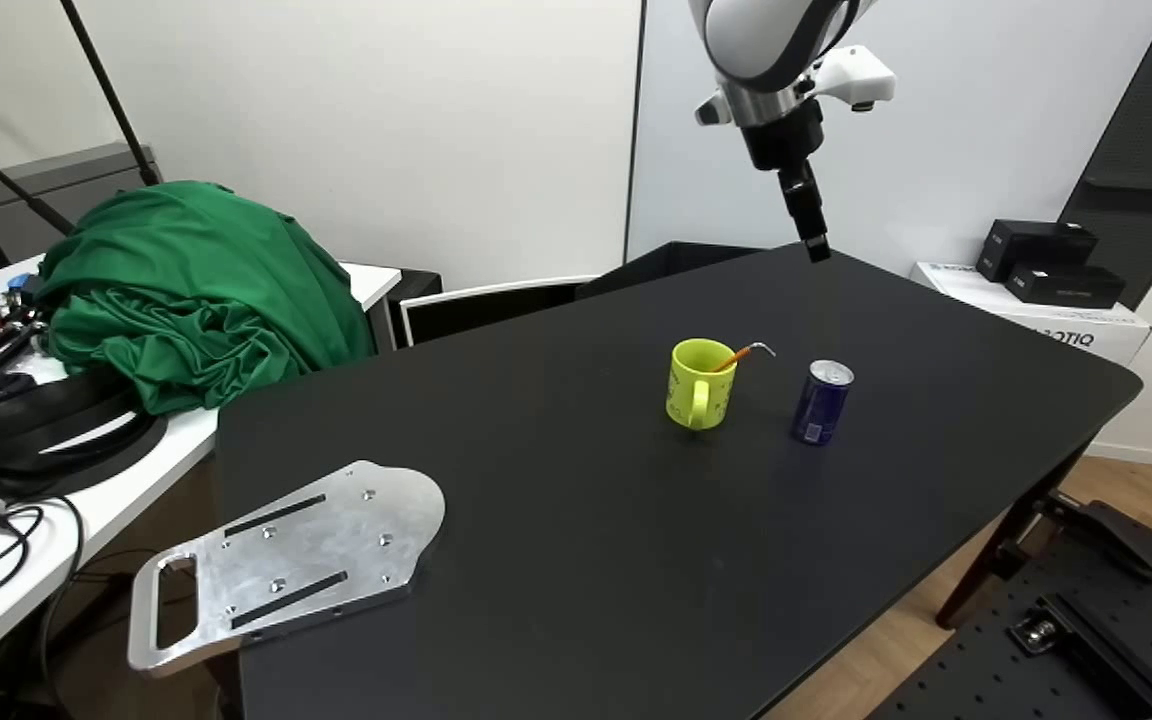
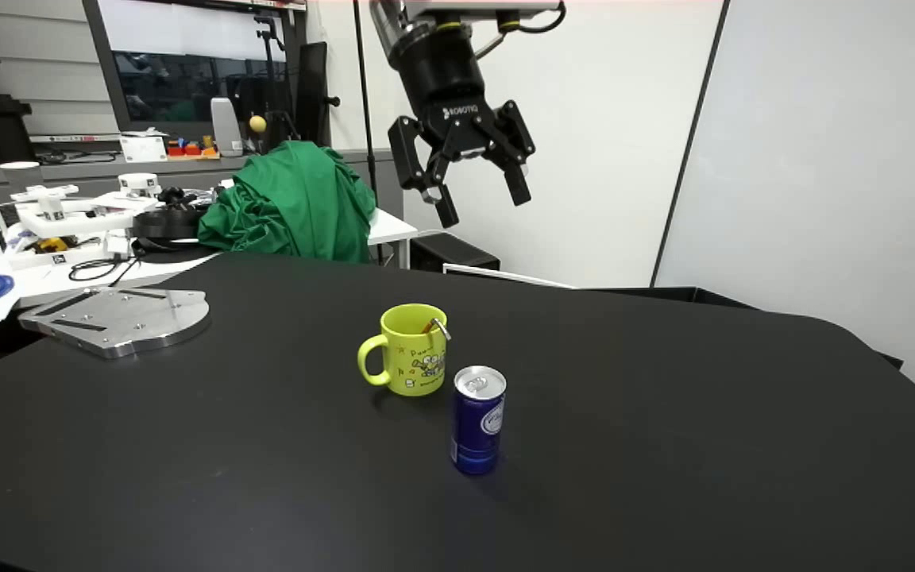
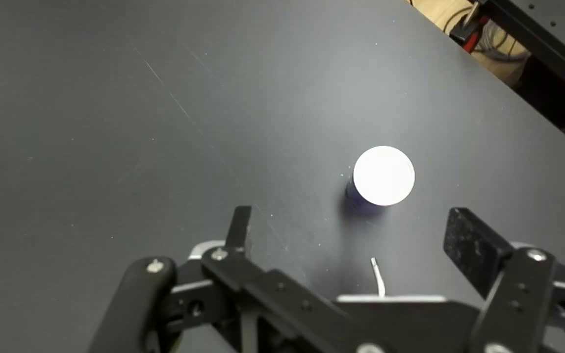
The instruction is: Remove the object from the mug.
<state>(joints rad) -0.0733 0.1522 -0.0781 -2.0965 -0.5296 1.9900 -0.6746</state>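
The lime mug stands upright on the black table in both exterior views (image 1: 686, 392) (image 2: 419, 367). The object, a thin orange stick with a bent silver end, leans inside it, its end sticking out over the rim (image 1: 733, 359) (image 2: 441, 327). In the wrist view only the object's silver tip (image 3: 378, 278) shows below the jaws' middle; the mug is almost wholly hidden behind the gripper. My gripper is open and empty, high above the table, in both exterior views (image 1: 816, 250) (image 2: 484, 205). In the wrist view its fingers (image 3: 350, 213) are wide apart.
A dark blue can (image 1: 820, 405) with a pale top (image 2: 476, 433) stands close to the mug (image 3: 384, 175). A silver metal plate (image 1: 316, 550) (image 2: 128, 314) lies at the table's edge. A green cloth heap (image 1: 196, 290) (image 2: 295, 202) lies on a white side table.
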